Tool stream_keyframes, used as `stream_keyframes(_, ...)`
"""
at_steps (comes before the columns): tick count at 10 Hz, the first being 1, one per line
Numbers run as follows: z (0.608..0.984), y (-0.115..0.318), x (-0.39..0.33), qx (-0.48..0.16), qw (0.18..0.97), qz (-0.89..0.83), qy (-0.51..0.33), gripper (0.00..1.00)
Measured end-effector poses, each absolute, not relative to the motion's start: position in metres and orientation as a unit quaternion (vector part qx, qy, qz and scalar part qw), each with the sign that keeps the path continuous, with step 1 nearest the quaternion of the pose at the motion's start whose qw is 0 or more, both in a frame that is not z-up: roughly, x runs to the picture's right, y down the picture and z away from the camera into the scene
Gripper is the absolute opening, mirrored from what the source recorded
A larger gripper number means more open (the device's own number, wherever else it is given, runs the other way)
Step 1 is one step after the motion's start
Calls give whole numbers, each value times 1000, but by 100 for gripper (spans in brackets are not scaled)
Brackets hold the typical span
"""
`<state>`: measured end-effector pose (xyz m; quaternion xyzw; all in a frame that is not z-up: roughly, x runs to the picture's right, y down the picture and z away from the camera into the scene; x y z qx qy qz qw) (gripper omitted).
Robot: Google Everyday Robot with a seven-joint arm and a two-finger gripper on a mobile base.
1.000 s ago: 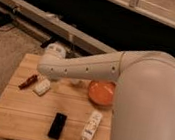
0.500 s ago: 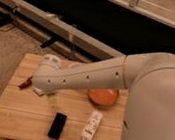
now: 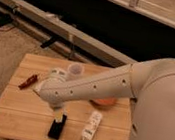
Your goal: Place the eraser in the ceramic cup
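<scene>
The eraser, a flat black block, lies near the front edge of the wooden table. My gripper hangs from the end of the white arm directly above the eraser's far end, open and holding nothing. The ceramic cup, small and pale, stands near the table's back edge, behind the arm. The arm stretches in from the right and covers the middle of the table.
A white tube lies to the right of the eraser. An orange bowl shows partly from under the arm. A red object lies at the table's left edge. A metal rail runs behind the table.
The arm has swung forward and down. Its end has moved from the table's back left to just above the eraser.
</scene>
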<state>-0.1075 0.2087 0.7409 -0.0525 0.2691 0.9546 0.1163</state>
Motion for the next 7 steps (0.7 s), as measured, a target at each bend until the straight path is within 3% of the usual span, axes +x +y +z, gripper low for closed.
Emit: stream_keyframes(7,750,217,-106,-49,113,952,281,80)
